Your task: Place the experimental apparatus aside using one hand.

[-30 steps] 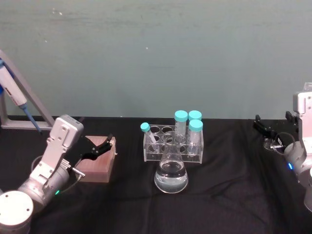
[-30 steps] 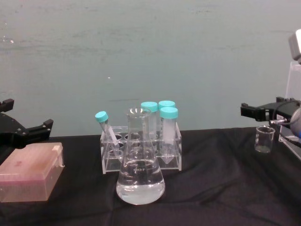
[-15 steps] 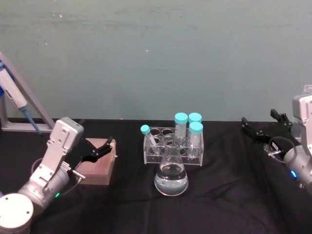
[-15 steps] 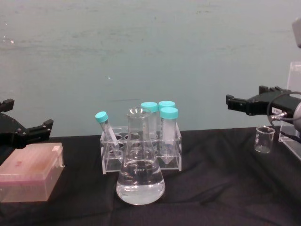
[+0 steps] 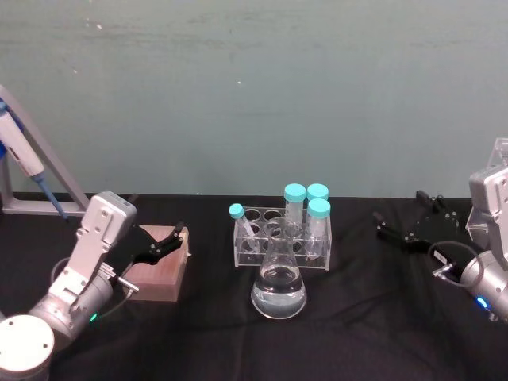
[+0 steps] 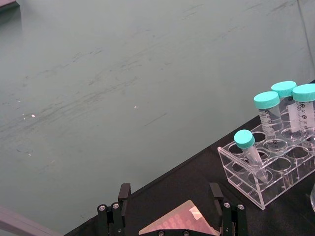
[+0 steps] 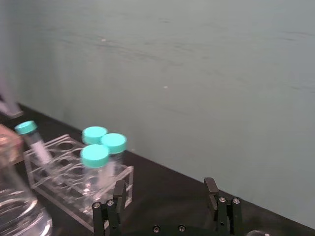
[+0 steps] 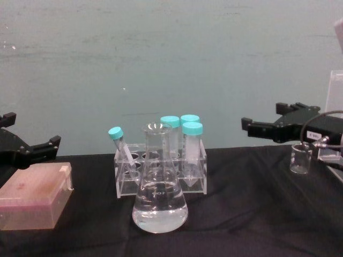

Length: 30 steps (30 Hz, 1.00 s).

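Observation:
A conical glass flask [image 5: 279,287] [image 8: 159,198] holding clear liquid stands at the table's centre, in front of a clear rack [image 5: 282,238] [image 8: 161,174] of teal-capped tubes. A small glass beaker [image 8: 300,159] sits at the right, next to a tall clear acrylic stand [image 8: 336,112] [image 5: 497,186]. My right gripper [image 5: 401,213] [image 8: 265,120] [image 7: 165,191] is open and empty. It hovers between the rack and the beaker, just left of the beaker, pointing at the rack. My left gripper [image 5: 171,238] [image 6: 170,196] [image 8: 32,134] is open over the pink box at the left.
A pink tip box [image 5: 159,270] [image 8: 35,195] lies at the left under the left gripper. A pipette [image 5: 20,159] leans on a grey stand at the far left. Black cloth [image 5: 357,317] covers the table, with open room in front of the flask.
My right gripper has moved left from above the beaker toward the rack, leaving the beaker standing free. The left arm, flask and rack have not moved.

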Each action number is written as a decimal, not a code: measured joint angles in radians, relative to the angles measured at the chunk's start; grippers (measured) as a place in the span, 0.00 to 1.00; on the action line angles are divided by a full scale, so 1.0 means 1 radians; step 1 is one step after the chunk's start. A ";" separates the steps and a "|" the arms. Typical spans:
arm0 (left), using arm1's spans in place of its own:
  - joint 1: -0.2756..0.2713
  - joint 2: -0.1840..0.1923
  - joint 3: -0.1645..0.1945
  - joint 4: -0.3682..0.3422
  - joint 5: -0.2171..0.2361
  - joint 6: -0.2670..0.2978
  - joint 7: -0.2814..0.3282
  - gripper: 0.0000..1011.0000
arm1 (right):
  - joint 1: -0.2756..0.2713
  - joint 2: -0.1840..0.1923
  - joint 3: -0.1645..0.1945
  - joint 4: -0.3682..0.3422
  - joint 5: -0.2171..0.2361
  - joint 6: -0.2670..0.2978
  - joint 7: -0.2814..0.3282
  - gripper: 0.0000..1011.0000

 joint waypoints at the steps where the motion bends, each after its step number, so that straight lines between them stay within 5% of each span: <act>1: 0.000 0.000 0.000 0.000 0.000 0.000 0.000 0.99 | -0.002 0.004 -0.003 -0.003 0.004 0.000 0.009 0.99; 11: 0.000 0.000 0.000 0.000 0.000 0.000 0.000 0.99 | -0.007 0.046 -0.045 -0.023 0.067 0.007 0.126 0.99; 30: 0.000 0.000 0.000 0.000 0.000 0.000 0.000 0.99 | 0.065 0.091 -0.143 0.038 0.142 -0.027 0.307 0.99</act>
